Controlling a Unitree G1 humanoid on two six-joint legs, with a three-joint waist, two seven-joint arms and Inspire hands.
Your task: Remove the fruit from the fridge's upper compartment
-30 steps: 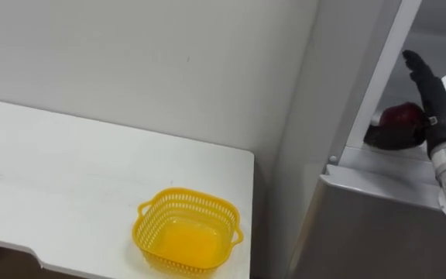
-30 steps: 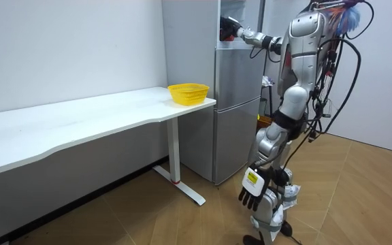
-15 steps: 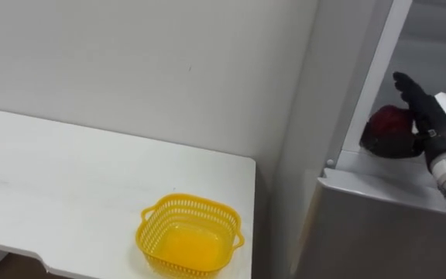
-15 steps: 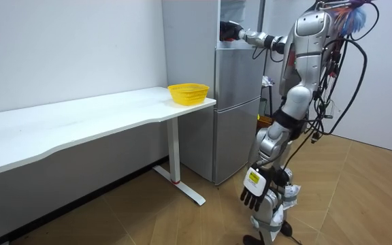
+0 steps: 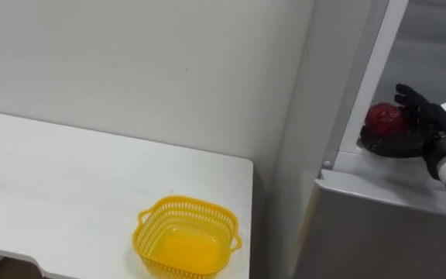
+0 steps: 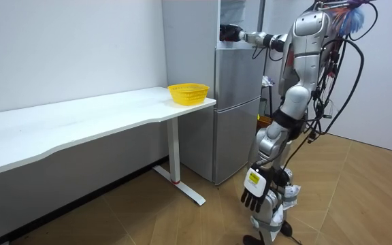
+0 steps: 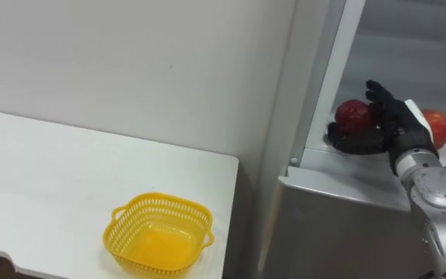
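Observation:
A dark red apple (image 7: 353, 115) lies at the front of the open upper fridge compartment (image 7: 409, 46). My right hand (image 7: 392, 124) reaches in from the right and is open at the apple (image 5: 384, 118), thumb under it and fingers against its right side. A second red fruit (image 7: 438, 125) lies just right of the hand. In the room view I stand in front of the fridge (image 6: 237, 102) with the right arm stretched up into it. My left hand (image 6: 252, 193) hangs low beside my leg, fingers relaxed.
A yellow plastic basket (image 5: 186, 236) stands empty near the right end of the white table (image 5: 45, 178), left of the fridge. The fridge's lower door (image 7: 339, 232) is shut. A white wall runs behind the table.
The right hand's fingers, upright beside the apple a second ago, have come down a little, still open. The eye views have shifted slightly.

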